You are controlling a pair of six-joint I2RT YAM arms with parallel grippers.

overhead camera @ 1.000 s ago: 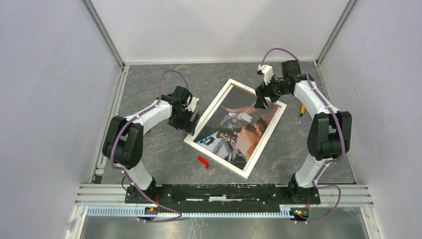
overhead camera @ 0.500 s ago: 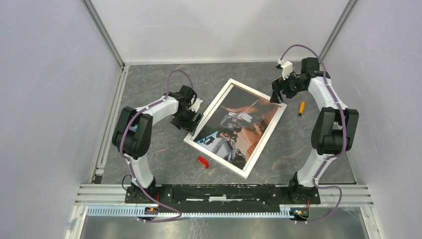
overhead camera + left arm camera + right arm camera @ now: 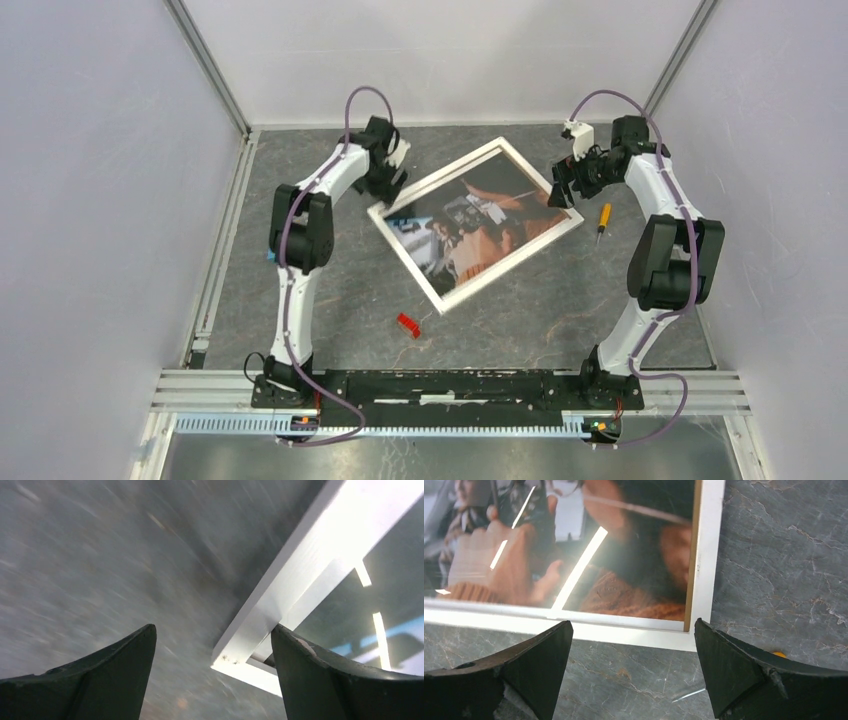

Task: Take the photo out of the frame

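A small red object (image 3: 407,325) lay alone on the grey marble-patterned tabletop (image 3: 330,300), toward its near edge. Well apart from it, by the right side, an orange-handled screwdriver (image 3: 603,217) rested flat, tip toward the near edge. White panels (image 3: 100,200) walled the table on three sides.

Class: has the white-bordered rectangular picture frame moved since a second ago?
Yes. The white-bordered rectangular picture frame has turned clockwise in the top view, its near corner swinging closer to the small red piece, which stayed put.
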